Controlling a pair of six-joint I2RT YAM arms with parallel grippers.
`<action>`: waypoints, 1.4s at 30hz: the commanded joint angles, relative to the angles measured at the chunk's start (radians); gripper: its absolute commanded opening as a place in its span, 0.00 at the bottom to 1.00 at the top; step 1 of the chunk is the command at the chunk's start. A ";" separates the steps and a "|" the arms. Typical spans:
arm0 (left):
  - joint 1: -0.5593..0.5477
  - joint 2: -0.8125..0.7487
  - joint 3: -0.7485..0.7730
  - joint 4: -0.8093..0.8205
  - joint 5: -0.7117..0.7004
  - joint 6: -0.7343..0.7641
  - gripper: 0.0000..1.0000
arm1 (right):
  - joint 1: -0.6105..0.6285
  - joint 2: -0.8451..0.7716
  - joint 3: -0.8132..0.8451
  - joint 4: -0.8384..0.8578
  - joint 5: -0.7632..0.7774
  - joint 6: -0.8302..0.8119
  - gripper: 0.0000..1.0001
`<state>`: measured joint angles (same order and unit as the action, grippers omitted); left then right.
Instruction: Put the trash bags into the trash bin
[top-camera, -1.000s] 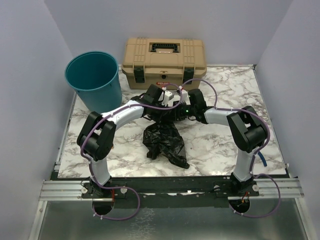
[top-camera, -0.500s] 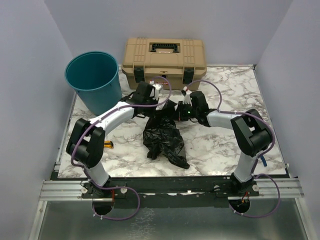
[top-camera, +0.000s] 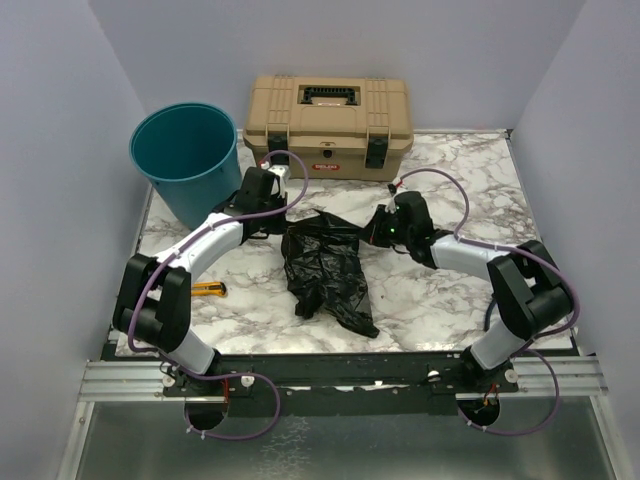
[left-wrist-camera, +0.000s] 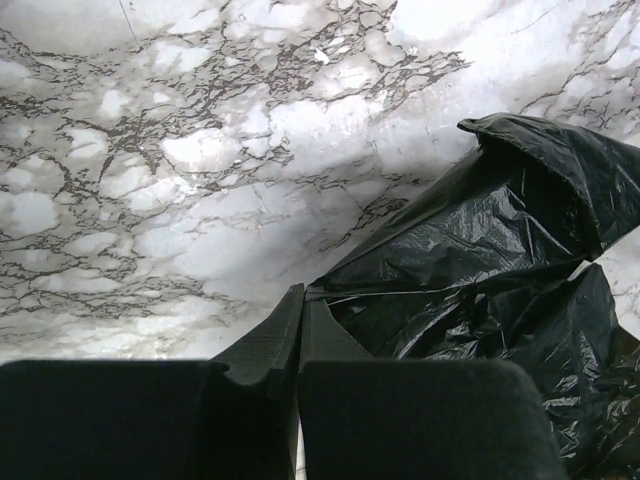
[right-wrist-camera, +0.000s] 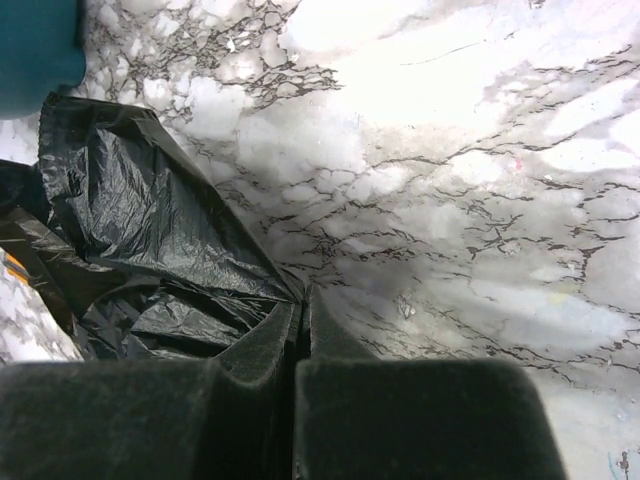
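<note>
Jaws both pinching trash bag (top-camera: 325, 270); white marble tabletop (top-camera: 440, 300), lilac walls (top-camera: 60, 100).

Round teal plastic bucket (right-wrist-camera: 38, 45) was cropped, crinkly black plastic bag (left-wrist-camera: 480, 260) ran past the edge — small yellow object (top-camera: 210, 290) was indistinct.

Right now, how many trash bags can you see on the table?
1: a black trash bag crumpled in the middle of the table, its far edge gripped by the left gripper and right gripper. More could be folded inside the heap.
</note>
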<state>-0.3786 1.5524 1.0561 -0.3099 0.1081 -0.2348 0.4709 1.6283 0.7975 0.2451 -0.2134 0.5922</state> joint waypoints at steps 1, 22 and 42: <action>0.007 -0.003 0.003 0.032 0.015 -0.018 0.00 | -0.005 -0.002 0.041 -0.050 0.019 0.000 0.01; 0.061 -0.163 -0.048 -0.051 -0.057 -0.016 0.99 | -0.205 -0.262 0.057 -0.290 -0.206 -0.187 0.57; 0.090 -0.220 0.118 -0.181 -0.136 0.001 0.99 | 0.370 -0.242 0.135 -0.561 -0.240 -0.544 0.72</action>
<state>-0.2947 1.4158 1.2190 -0.4618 0.0013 -0.2287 0.7769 1.3308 0.8825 -0.2295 -0.4805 0.1265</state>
